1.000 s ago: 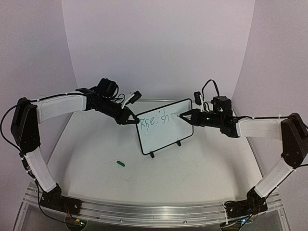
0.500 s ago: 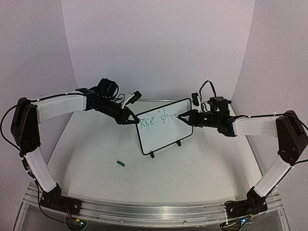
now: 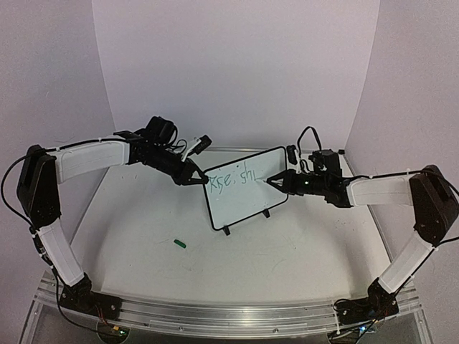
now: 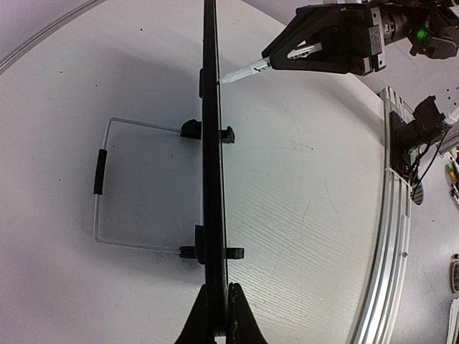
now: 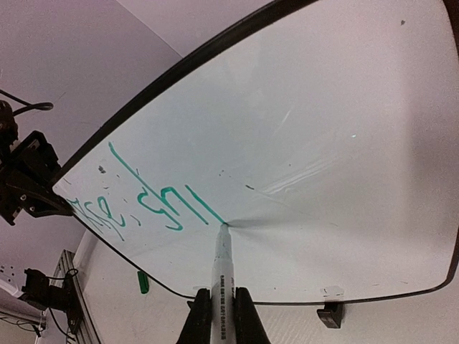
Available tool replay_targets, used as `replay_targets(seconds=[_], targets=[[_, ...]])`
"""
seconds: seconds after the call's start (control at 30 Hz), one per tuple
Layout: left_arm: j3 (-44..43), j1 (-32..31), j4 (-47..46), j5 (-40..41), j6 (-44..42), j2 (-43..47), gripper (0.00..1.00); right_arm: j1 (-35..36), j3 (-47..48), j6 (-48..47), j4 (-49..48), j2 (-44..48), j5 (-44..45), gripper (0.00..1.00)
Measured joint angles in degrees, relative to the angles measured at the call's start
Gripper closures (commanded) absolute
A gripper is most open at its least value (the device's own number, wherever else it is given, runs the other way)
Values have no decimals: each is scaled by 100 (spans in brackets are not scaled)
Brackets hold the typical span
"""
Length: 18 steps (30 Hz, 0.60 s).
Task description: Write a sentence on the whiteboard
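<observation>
The whiteboard (image 3: 247,197) stands tilted on its two black feet at mid table. Green handwriting (image 3: 235,177), roughly "Rise, shi", runs along its top; it also shows in the right wrist view (image 5: 154,204). My left gripper (image 3: 196,178) is shut on the board's left edge; in the left wrist view the board (image 4: 210,129) is edge-on between the jaws of that gripper (image 4: 220,315). My right gripper (image 3: 285,180) is shut on a white marker (image 5: 221,276), whose tip touches the board (image 5: 323,136) at the end of a fresh stroke.
A green marker cap (image 3: 180,244) lies on the table in front of the board, also seen under the board's edge in the right wrist view (image 5: 143,282). The board's wire stand (image 4: 100,179) is behind it. A metal rail (image 3: 229,315) borders the near edge.
My right gripper has moved the marker tip down the board, drawing one more green stroke after "sh". The left gripper and the board have stayed still.
</observation>
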<state>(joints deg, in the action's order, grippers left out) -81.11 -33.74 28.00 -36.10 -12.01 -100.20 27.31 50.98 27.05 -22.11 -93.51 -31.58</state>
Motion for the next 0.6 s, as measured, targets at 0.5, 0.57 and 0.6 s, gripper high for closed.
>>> replay_targets(seconds=[0.5,0.57,0.6], targets=[[-25,-13,1,9,-4,-22,100,0,-12,0,-122,415,-58,100],[-25,-13,1,9,-2,-22,100,0,25,-1,-129,392,-65,100],[-25,-13,1,9,-2,-22,100,0,58,-2,-132,367,-66,100]])
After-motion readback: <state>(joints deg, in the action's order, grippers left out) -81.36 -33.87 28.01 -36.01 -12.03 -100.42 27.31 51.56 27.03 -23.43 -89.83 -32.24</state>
